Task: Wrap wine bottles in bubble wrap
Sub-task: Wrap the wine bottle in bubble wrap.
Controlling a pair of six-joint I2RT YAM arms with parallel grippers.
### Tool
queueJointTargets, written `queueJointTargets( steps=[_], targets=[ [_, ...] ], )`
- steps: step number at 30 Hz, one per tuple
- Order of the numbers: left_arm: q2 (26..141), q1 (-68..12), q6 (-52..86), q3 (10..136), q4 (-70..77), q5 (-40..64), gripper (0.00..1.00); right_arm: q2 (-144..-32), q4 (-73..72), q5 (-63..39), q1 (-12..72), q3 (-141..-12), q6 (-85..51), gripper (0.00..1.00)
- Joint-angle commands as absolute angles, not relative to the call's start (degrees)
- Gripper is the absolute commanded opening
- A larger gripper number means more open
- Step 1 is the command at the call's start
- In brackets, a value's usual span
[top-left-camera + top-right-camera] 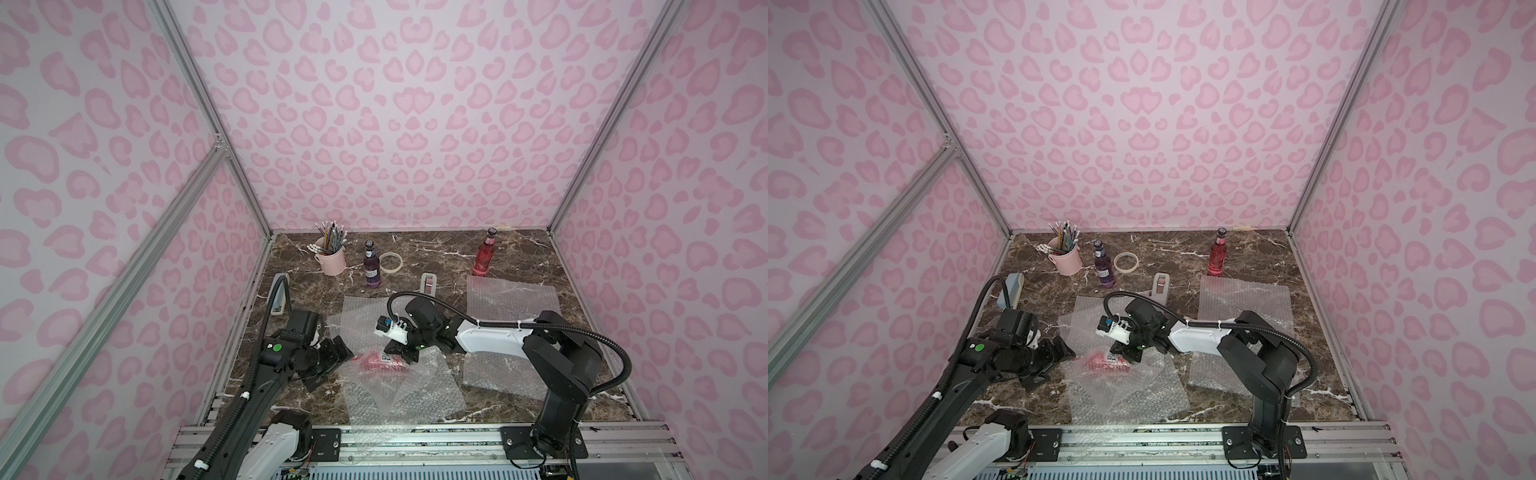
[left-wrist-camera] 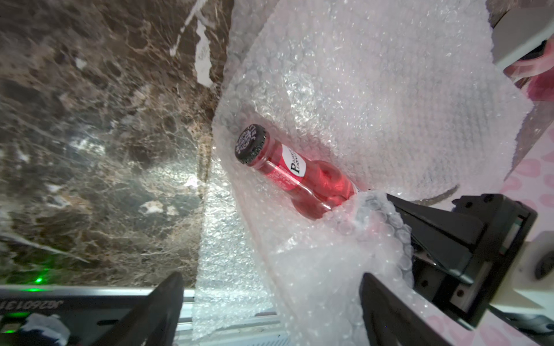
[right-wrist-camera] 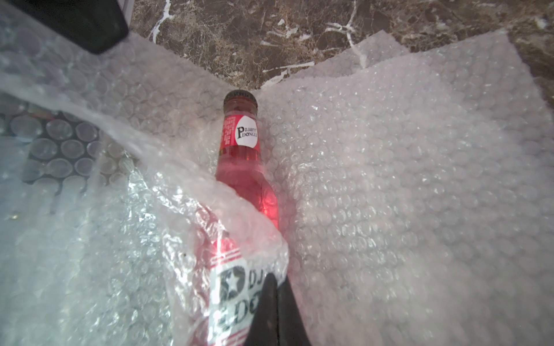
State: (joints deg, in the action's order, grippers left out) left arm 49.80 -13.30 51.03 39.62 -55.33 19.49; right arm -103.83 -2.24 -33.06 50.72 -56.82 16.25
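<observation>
**Right hand pinched on the wrap, left hand open beside the bottle**

Your right hand (image 1: 392,350) points low and leftward, its fingers (image 3: 269,302) pressed together on a flap of the bubble wrap sheet (image 3: 389,179). The flap is folded over the lower body and label of the lying pink-red bottle (image 3: 245,167). The right arm reaches in from its base at the near right edge, white forearm stretched toward the middle of the table (image 1: 436,253).

Your left hand (image 1: 332,368) sits low just left of that bottle, fingers spread wide apart. In the left wrist view the bottle's dark cap faces it, and one finger (image 2: 386,308) hangs over the sheet's edge.

The bottle lies on its side on the sheet near the front middle, neck and cap bare. Two more sheets lie flat around it: one behind (image 1: 361,316), and one at right (image 1: 511,297), partly under the right arm (image 1: 498,372).

At the back stand the purple bottle (image 1: 372,266) and the second pink-red bottle (image 1: 484,257), well apart. A tape ring (image 1: 390,262) and a cup of pencils (image 1: 331,257) are near the purple one.
</observation>
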Motion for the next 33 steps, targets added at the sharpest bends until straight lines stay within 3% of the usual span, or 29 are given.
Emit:
queueJointTargets(
  steps=[1,4,12,14,16,19,23,24,29,31,33],
  targets=[
    [49.8,-13.3,56.3,39.0,-50.7,22.4,0.84,-104.3,-0.3,-33.7,50.7,-56.3,16.5,0.05],
    [50.5,-13.4,57.0,39.2,-49.7,21.4,0.66,-104.2,-0.5,-33.8,50.8,-56.2,16.3,0.05],
    [53.1,-13.4,57.5,41.0,-48.1,17.9,0.09,-103.1,-0.8,-34.0,50.8,-56.1,15.8,0.08],
    [54.2,-13.4,57.6,41.2,-47.4,16.9,0.02,-102.2,-0.8,-33.9,50.8,-56.1,15.7,0.1],
    [55.4,-13.4,57.9,41.0,-45.7,17.1,0.02,-101.4,-0.8,-33.6,50.8,-55.8,15.6,0.11],
    [57.6,-13.4,57.5,41.0,-45.0,15.5,0.02,-99.6,0.0,-32.9,50.7,-55.4,15.8,0.19],
    [59.3,-13.4,56.3,41.0,-43.3,16.7,0.02,-98.6,-0.2,-32.1,50.6,-54.6,15.7,0.07],
    [59.3,-13.4,54.3,42.5,-46.0,15.2,0.07,-98.8,0.0,-32.2,50.5,-54.5,15.9,0.05],
    [56.2,-12.5,49.6,47.1,-55.7,9.7,0.65,-99.4,0.0,-32.4,50.4,-54.3,16.3,0.0],
    [55.4,-12.4,50.2,46.2,-57.4,12.4,0.78,-99.1,-0.6,-32.2,50.1,-54.1,16.0,0.0],
    [53.4,-12.4,51.3,44.3,-59.7,14.6,0.82,-99.3,-0.8,-32.2,49.7,-54.4,15.7,0.0]
  ],
)
